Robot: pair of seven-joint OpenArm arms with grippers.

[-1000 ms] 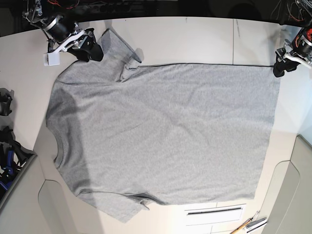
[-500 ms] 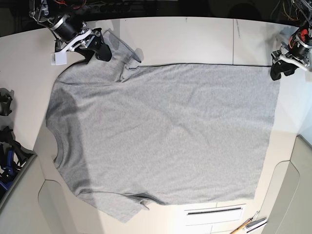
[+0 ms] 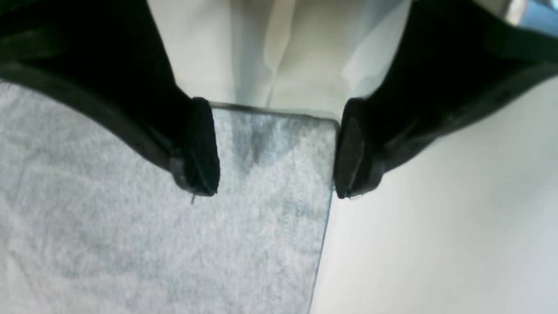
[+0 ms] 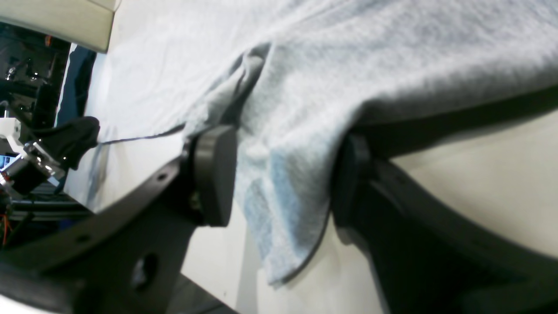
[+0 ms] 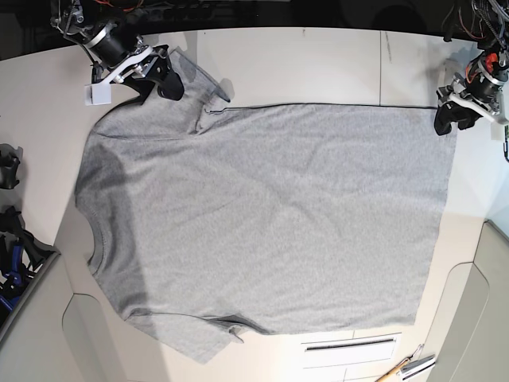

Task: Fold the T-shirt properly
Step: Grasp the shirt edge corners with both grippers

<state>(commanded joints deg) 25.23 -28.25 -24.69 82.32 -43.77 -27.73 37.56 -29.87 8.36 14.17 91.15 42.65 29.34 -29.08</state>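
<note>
The light grey T-shirt (image 5: 262, 215) lies spread flat on the white table (image 5: 318, 64), plain side up, neck (image 5: 94, 239) at the left. My right gripper (image 5: 165, 81) is at the far-left sleeve. In the right wrist view its fingers (image 4: 213, 174) stand open with the sleeve cloth (image 4: 287, 174) lying between them. My left gripper (image 5: 445, 119) is at the shirt's far-right hem corner. In the left wrist view it (image 3: 277, 170) is open and straddles that corner (image 3: 279, 144), one finger on the cloth, the other at its edge. No lettering shows.
Black clamps and a blue tool (image 5: 9, 239) sit at the table's left edge. A slotted white panel (image 5: 350, 344) and hand tools (image 5: 407, 368) lie at the front right. A white tag (image 5: 97, 94) hangs on the right arm. Table seams run at the far right.
My right gripper has moved up and to the right along the sleeve. My left gripper has shifted a little left onto the hem corner. The shirt body has not moved.
</note>
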